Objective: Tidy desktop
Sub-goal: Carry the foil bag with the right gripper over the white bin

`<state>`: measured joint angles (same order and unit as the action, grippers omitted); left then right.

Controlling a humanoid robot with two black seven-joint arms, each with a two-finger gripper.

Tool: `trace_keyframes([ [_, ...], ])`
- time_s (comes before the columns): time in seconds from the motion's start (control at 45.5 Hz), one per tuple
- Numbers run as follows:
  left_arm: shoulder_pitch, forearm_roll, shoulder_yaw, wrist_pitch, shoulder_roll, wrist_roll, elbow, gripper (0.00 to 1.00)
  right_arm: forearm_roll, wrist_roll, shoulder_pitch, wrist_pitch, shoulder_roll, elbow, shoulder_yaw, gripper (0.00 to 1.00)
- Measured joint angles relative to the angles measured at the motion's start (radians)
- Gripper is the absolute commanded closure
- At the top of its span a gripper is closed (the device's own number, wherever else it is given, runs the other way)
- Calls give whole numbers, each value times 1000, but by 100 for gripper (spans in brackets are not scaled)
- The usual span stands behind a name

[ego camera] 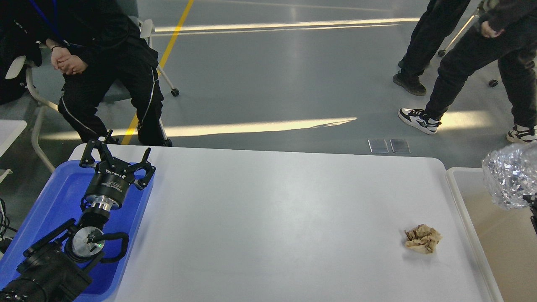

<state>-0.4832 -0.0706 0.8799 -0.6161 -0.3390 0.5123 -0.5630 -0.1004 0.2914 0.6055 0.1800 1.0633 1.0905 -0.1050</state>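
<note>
The white desktop (272, 218) fills the middle of the head view. A crumpled brown paper ball (422, 238) lies on it near the right edge. My left gripper (117, 157) is open and empty, hovering over the far end of the blue tray (58, 197) at the left. Only a sliver of my right gripper (531, 200) shows at the right edge. It holds a crumpled silver foil bag (508, 176) above the beige bin (495, 243).
A seated person (96, 63) is behind the table's far left corner. Two people (474, 54) stand on the floor at the far right. The beige bin sits against the desktop's right edge.
</note>
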Motion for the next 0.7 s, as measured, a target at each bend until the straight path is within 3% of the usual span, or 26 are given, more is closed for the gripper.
trace_keyframes([
  [0.307, 0, 0, 0, 0, 0, 0, 0, 0, -36, -31, -51, -28, -76, -149, -2, 100],
  [0.703, 0, 0, 0, -1, 0, 0, 0, 0, -54, -163, -107, -78, -289, -503, -19, 100],
])
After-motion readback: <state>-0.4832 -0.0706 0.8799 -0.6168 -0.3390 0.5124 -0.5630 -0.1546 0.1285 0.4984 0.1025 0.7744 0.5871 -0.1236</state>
